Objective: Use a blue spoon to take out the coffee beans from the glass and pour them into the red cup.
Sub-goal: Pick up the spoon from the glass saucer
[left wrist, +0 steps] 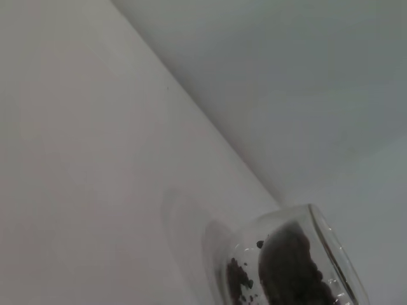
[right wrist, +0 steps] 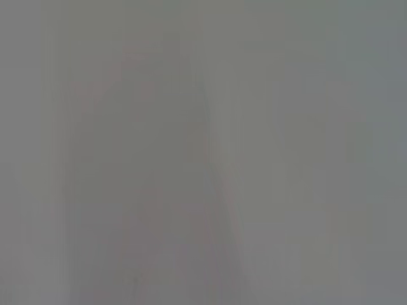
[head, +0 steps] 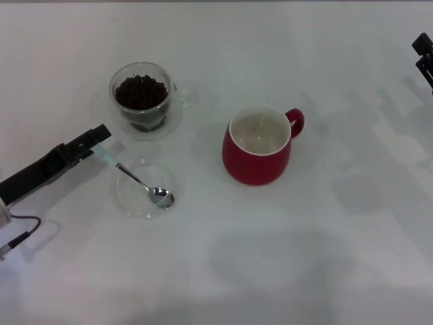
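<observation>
My left end effector (head: 97,135) is matte black, long and narrow, with flat angular faces that taper to a squared tip. Behind that tip the black body widens into a blocky section with stepped edges. Farther back from the end effector I see a pale grey-white housing, and a thin dark cable (head: 20,229) loops out from it to a small plug. My right end effector (head: 424,57) shows only as a black, angular bracket-like piece with sharp corners.

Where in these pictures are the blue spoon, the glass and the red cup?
blue spoon (head: 160,196): head view, silver bowl.
glass (head: 164,123): head view, clear side wall.
red cup (head: 256,166): head view, red outer wall.
</observation>
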Robot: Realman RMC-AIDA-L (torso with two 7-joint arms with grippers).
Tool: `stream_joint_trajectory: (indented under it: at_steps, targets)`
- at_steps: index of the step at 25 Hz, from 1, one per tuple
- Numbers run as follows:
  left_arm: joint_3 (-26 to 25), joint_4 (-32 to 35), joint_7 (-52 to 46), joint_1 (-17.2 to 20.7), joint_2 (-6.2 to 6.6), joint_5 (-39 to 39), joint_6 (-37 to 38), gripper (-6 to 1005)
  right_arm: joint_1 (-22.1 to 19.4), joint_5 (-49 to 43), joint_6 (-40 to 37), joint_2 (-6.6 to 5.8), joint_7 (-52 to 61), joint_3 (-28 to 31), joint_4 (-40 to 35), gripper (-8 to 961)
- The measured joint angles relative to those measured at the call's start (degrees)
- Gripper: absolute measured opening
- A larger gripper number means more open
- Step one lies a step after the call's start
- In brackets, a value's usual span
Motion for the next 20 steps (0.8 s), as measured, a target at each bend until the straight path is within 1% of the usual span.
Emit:
stream_joint_trajectory:
  at_steps: [5, 13, 20]
  targets:
    - [-0.01, 0.14, -0.90, -1.19, -0.03, 0.68, -1.47, 875, -0.03, 0.12, -0.01, -0.10, 0.00, 0.00, 0.04, 635]
    - [-0.07, 0.24, -1.00, -2.79, -0.76, 1.85, -3.93, 875, -0.03, 0.75, -0.29, -0.10, 0.00, 0.00, 0.33, 635]
    - [-0.20, 0.23, -1.00, -2.88, -0.99, 1.86, -4.02, 869, 0.05, 1.32, -0.64, -0.43, 0.00, 0.00, 0.42, 634]
